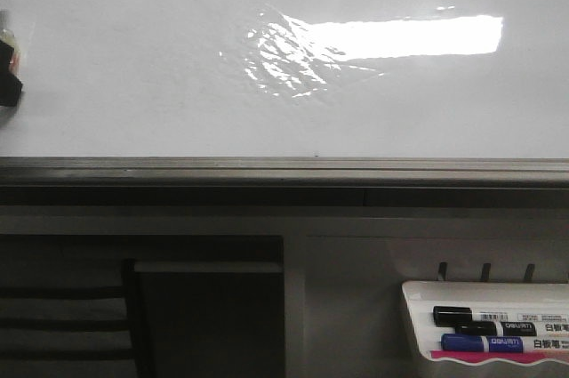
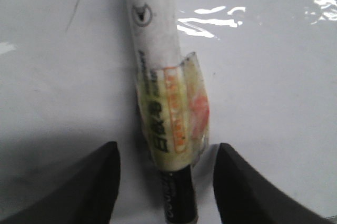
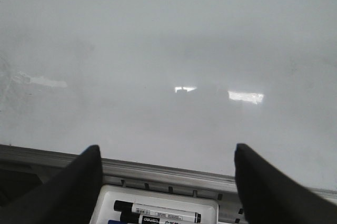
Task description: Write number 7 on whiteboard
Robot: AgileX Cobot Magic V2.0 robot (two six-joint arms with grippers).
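Your left gripper (image 2: 166, 182) has a white marker (image 2: 158, 76) between its open fingers, barrel lying against the whiteboard (image 1: 133, 67). Right gripper (image 3: 166, 182) is spread wide at the board's lower rail, over the marker tray (image 3: 210, 208). Thin dark stroke (image 2: 73, 10), upper left; can't tell if it's a 7.

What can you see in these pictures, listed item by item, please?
whiteboard: one, glossy white with a grey edge rail, fills the upper front view; bright glare patch on it.
marker: one, white barrel with taped label and black end, between the left fingers, lying along the board.
marker tray: one, white, below the rail at lower right.
markers in tray: at least two, black-capped and blue-capped.
number 7: none visible that I can make out.
left gripper: dark fingers either side of the marker; contact unclear.
right gripper: dark fingers spread, empty.
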